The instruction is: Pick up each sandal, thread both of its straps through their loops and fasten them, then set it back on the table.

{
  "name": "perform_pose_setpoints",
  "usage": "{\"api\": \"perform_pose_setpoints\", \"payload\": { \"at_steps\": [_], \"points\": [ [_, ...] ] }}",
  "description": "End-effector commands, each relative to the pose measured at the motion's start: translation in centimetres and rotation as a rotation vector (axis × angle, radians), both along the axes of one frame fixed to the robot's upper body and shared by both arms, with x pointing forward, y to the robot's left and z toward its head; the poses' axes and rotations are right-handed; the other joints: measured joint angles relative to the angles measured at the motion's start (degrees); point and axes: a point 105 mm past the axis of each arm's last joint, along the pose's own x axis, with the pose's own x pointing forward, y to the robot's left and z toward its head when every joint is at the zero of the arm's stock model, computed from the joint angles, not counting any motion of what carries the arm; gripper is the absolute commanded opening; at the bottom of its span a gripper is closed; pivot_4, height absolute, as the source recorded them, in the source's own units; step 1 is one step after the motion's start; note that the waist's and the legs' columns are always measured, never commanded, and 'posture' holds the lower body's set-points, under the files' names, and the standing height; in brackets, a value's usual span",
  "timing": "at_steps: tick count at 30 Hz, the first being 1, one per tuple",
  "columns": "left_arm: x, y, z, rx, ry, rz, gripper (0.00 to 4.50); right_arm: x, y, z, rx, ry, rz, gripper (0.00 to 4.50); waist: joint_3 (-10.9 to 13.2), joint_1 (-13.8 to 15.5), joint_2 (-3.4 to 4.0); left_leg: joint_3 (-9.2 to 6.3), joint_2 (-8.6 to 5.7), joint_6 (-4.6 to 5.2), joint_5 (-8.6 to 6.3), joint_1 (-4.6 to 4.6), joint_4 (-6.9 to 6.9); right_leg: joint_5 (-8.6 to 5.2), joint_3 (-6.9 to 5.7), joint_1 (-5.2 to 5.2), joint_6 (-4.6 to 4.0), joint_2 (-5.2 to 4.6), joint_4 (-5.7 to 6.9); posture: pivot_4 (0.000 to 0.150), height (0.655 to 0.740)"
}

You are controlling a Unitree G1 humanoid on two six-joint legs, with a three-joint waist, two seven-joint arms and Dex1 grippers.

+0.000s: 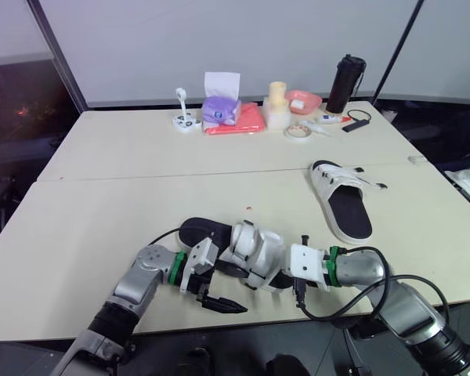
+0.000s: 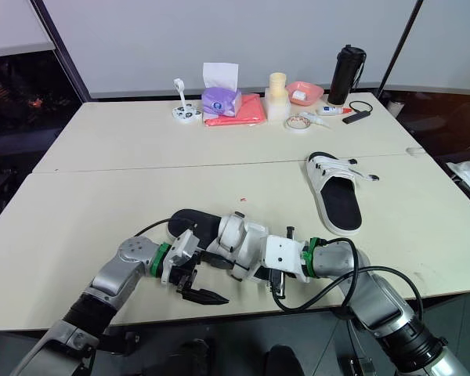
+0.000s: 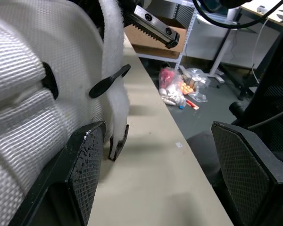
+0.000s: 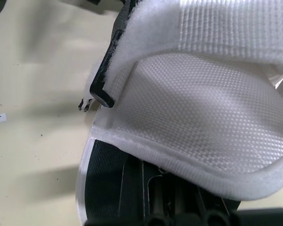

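**Q:** Where does the near sandal (image 1: 239, 244) lie?
**A:** At the front edge of the table (image 1: 102, 211), between the two grippers. The black heel end is toward the robot's left and the white straps (image 3: 33, 94) are toward its right. Whether the sole rests fully on the table cannot be told.

**Q:** How does the left gripper (image 1: 222, 287) stand?
**A:** It is spread wide and clamps nothing. In the left wrist view one finger (image 3: 87, 165) sits just beside a white strap, and the other stands well clear, out past the table edge. A black tab (image 3: 108, 82) juts from that strap, and the strap's tip hangs above the table.

**Q:** And the right gripper (image 1: 286, 274)?
**A:** It is close against the strap end of the same sandal. Its wrist view shows white weave arching over the black footbed (image 4: 101, 174). This pincer is together.

**Q:** Where is the other sandal (image 1: 346, 205)?
**A:** It lies sole down on the table's right side, close beyond the right arm. Its white straps are at the far end, with loose ends sticking out sideways.

**Q:** What stands along the far edge?
**A:** A tissue box (image 1: 219, 108), a red pouch (image 1: 243, 121), a pink bowl (image 1: 303, 100), a tape roll (image 1: 298, 132) and a black bottle (image 1: 345, 82).
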Motion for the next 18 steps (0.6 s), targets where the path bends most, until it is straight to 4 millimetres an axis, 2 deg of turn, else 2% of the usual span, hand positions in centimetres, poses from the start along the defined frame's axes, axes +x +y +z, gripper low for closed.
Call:
{"api": "perform_pose_setpoints", "payload": {
  "at_steps": [1,5,6,8,13,15,18],
  "points": [
    [0.3,-1.1,0.7,-0.025,-0.03,0.001,3.67,-1.4,-0.5,-3.8,-0.07,0.153,-0.018,0.0,0.0,0.0,0.0,0.0,0.0,0.0,0.0,0.0,0.01,0.0,0.0,0.01,0.0,0.0,0.0,0.15,0.7344],
    [0.4,-1.6,0.4,-0.021,-0.015,0.004,3.67,-1.3,-0.5,-3.8,-0.07,0.15,-0.016,0.0,0.0,0.0,0.0,0.0,-0.01,0.0,0.0,0.0,0.03,0.0,-0.01,0.02,0.0,0.0,0.0,0.15,0.7344],
    [0.4,-1.8,0.3,-0.019,-0.009,0.007,3.44,-1.2,-0.4,-3.8,-0.069,0.15,-0.015,0.0,0.0,0.1,0.0,0.0,-0.01,0.0,0.0,0.0,0.05,0.0,-0.01,0.03,0.0,0.0,0.0,0.15,0.7344],
    [0.5,-2.1,0.2,-0.018,0.003,0.021,2.83,-1.2,-0.4,-3.8,-0.068,0.149,-0.014,0.0,0.0,0.0,-0.01,-0.01,-0.01,0.0,0.0,0.0,0.07,0.0,-0.02,0.05,0.01,0.0,0.0,0.15,0.7344],
    [0.6,-2.3,0.0,-0.021,0.017,0.05,0.2,-1.1,-0.3,-3.8,-0.068,0.147,-0.013,0.0,0.0,-0.1,0.01,-0.01,0.0,0.03,0.02,0.0,0.02,0.01,-0.02,0.02,0.02,0.03,0.01,0.15,0.7344],
    [0.3,-2.0,-0.1,-0.015,0.026,0.05,0.09,-1.1,-0.4,-3.8,-0.068,0.146,-0.013,0.0,0.0,-0.1,0.01,-0.02,0.0,0.03,0.02,0.01,0.03,0.01,-0.03,0.02,0.02,0.04,0.01,0.15,0.7344],
    [-1.5,-0.3,-0.4,0.038,0.083,0.001,0.09,-1.2,-0.5,-3.8,-0.069,0.147,-0.016,0.0,0.0,-0.4,0.02,0.0,0.01,0.01,0.0,0.01,0.01,0.01,-0.01,0.03,0.01,0.03,0.01,0.15,0.7344]
  ]
}}
